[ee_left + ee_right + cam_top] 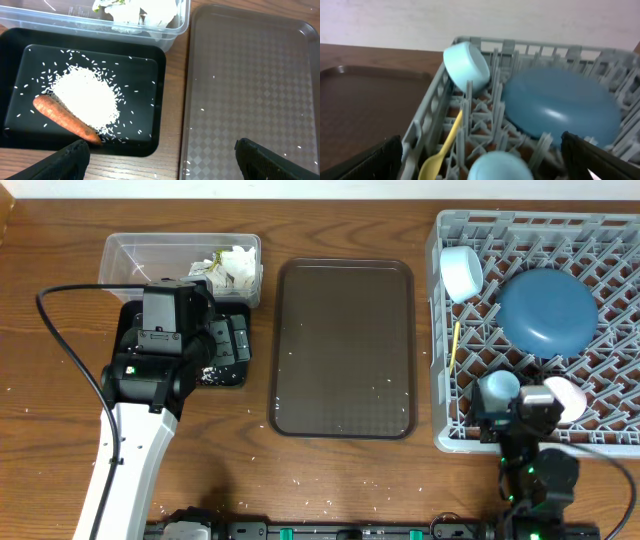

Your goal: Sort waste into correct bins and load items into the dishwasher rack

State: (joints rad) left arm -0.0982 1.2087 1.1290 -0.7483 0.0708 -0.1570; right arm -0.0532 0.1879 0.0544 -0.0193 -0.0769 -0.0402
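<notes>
Left hand (161,152) is spread wide, empty. Ahead to its left, the orange food piece (65,119) looks firm and light: pinch it mid-length. The rice (87,92) against it won't pinch.

Even, bright light overhead, pale sheen across the brown tray (250,75), right wrist view smeared and soft beside that tray.

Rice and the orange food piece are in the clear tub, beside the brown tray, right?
No. The rice and food piece lie in the black tray, not the clear tub, as the left wrist view shows. The brown tray is indeed beside it.
</notes>
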